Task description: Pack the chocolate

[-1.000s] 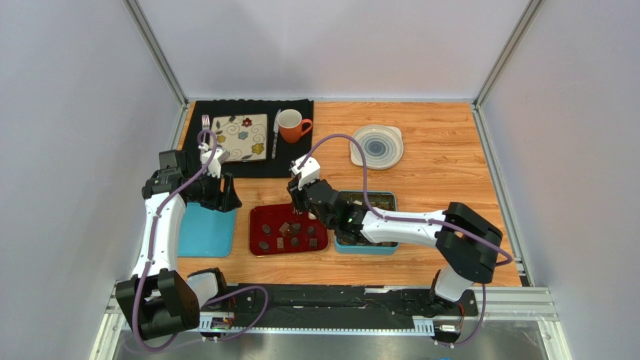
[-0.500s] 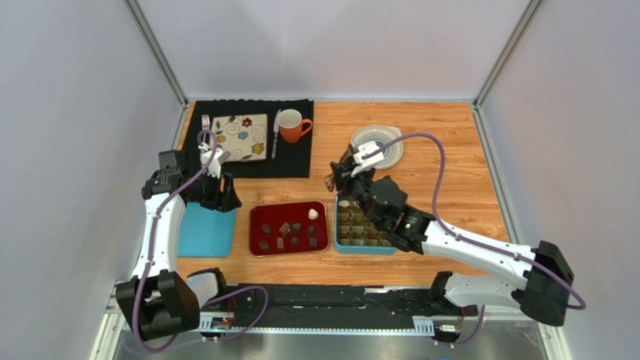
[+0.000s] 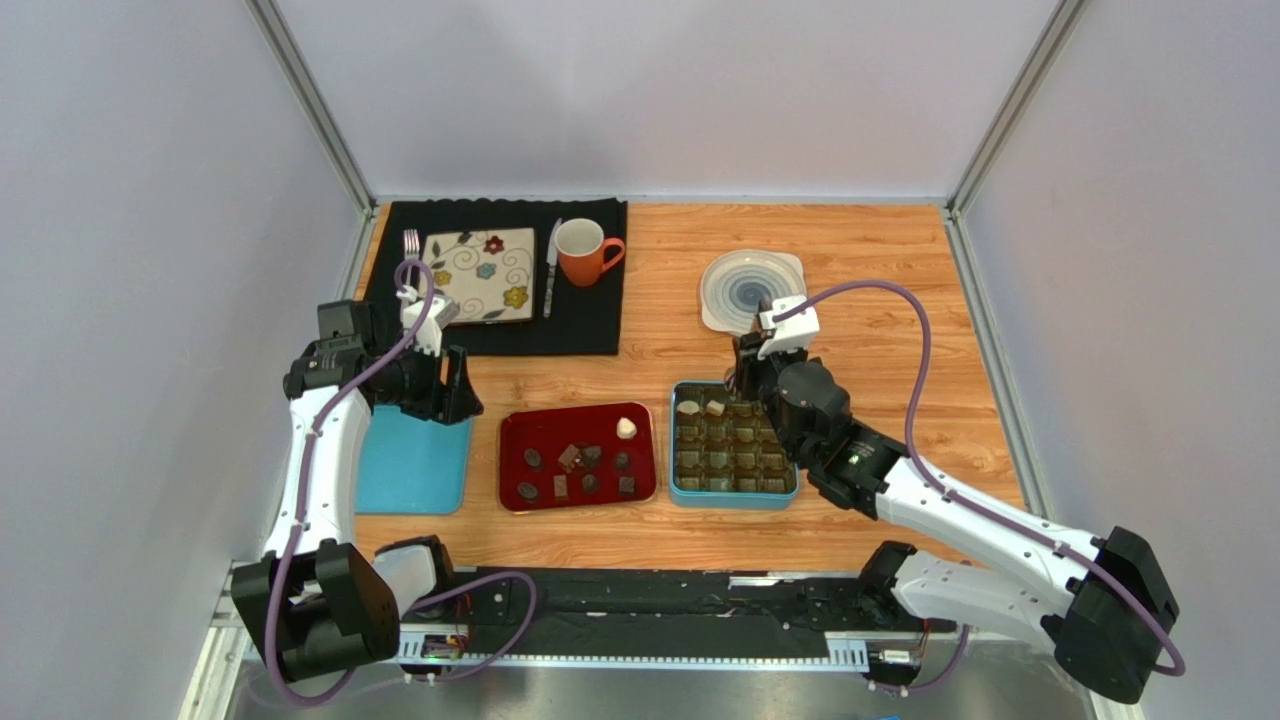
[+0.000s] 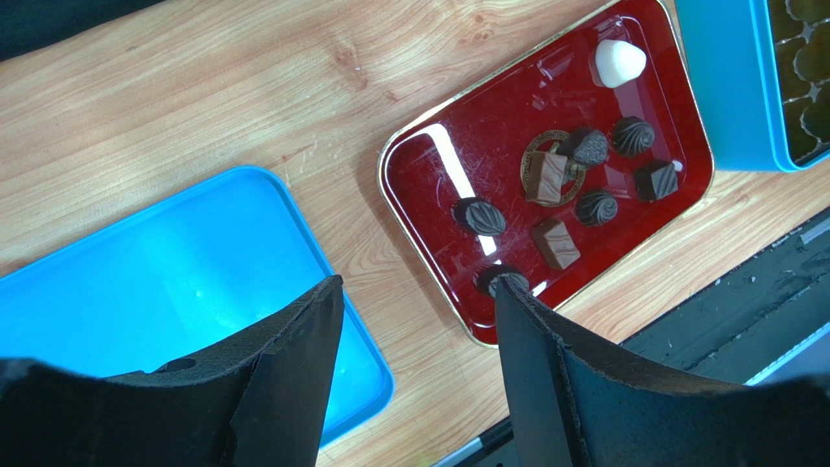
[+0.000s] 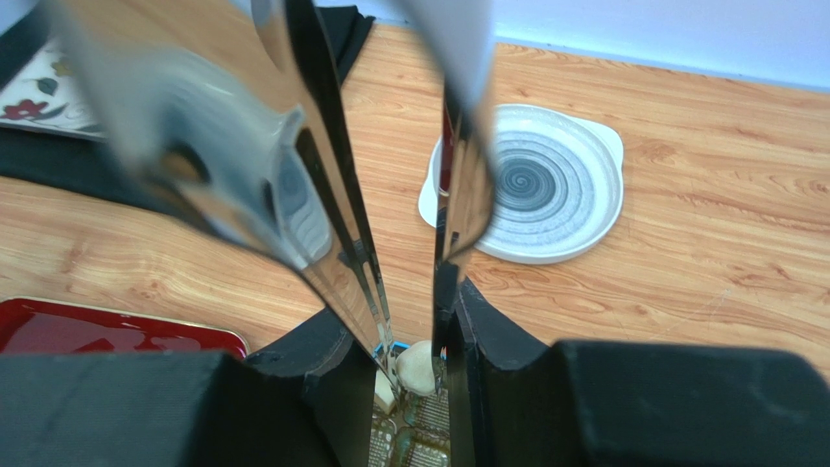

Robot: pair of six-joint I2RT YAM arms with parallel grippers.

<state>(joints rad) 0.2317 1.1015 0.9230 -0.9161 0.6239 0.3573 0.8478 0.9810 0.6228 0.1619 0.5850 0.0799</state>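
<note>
Several dark chocolates (image 4: 560, 190) and one white chocolate (image 4: 618, 61) lie on the red tray (image 3: 519, 488). My right gripper (image 5: 401, 309) is shut on metal tongs (image 5: 336, 185), and the tong tips pinch a cream bonbon (image 5: 417, 368) just above the far row of the teal box (image 3: 732, 497). Another cream piece (image 3: 687, 407) sits in the box's far left cell. My left gripper (image 4: 419, 292) hangs open and empty over the gap between the blue lid (image 4: 166, 272) and the red tray (image 4: 429, 229).
A white swirl plate (image 3: 753, 291) lies just beyond the box. On the black mat (image 3: 601, 323) at the back left are an orange mug (image 3: 586, 251) and a floral square plate (image 3: 480, 275). The blue lid (image 3: 410, 462) lies left of the tray.
My right arm has swung from over the red tray to the far edge of the teal box, carrying the tongs with the cream bonbon. The left arm has not moved.
</note>
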